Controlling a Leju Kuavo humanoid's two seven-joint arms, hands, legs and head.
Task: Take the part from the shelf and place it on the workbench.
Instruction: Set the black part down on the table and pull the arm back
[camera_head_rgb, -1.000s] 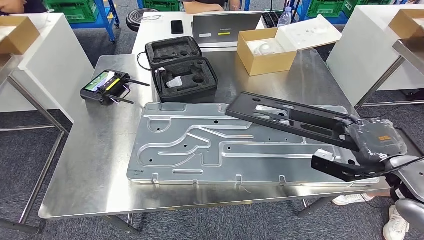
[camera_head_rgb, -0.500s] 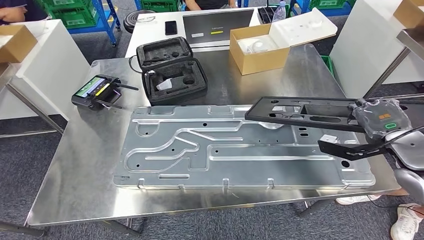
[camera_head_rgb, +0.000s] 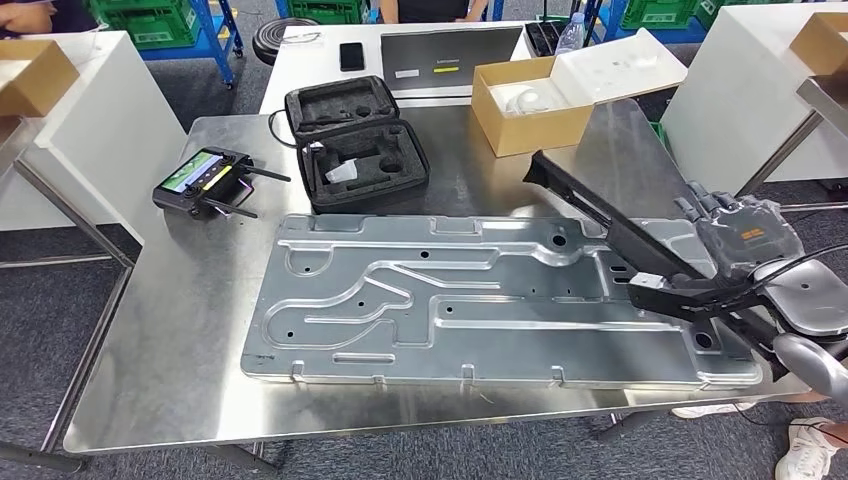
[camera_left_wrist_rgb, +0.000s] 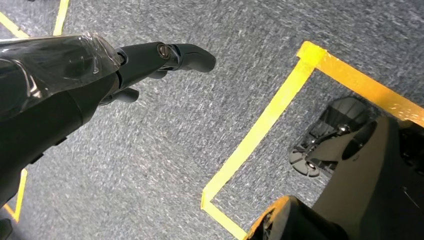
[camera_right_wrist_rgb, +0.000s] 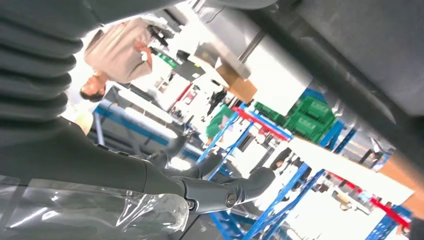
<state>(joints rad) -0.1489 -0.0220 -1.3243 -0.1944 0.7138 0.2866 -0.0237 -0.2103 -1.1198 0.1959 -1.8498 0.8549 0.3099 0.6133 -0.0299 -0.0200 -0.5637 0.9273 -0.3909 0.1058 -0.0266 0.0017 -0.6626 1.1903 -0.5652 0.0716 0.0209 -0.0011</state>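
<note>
The right hand (camera_head_rgb: 745, 250) had let go of the long black slotted metal part (camera_head_rgb: 610, 222), tilted above the embossed silver steel panel (camera_head_rgb: 450, 300). The left hand (camera_left_wrist_rgb: 75, 85) hung empty, fingers apart.

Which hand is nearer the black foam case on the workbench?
Right. The right hand is open beside the black part over the bench, right of the foam case; the left hand hangs above the floor.

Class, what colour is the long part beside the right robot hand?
Black, clearest in the head view.
</note>
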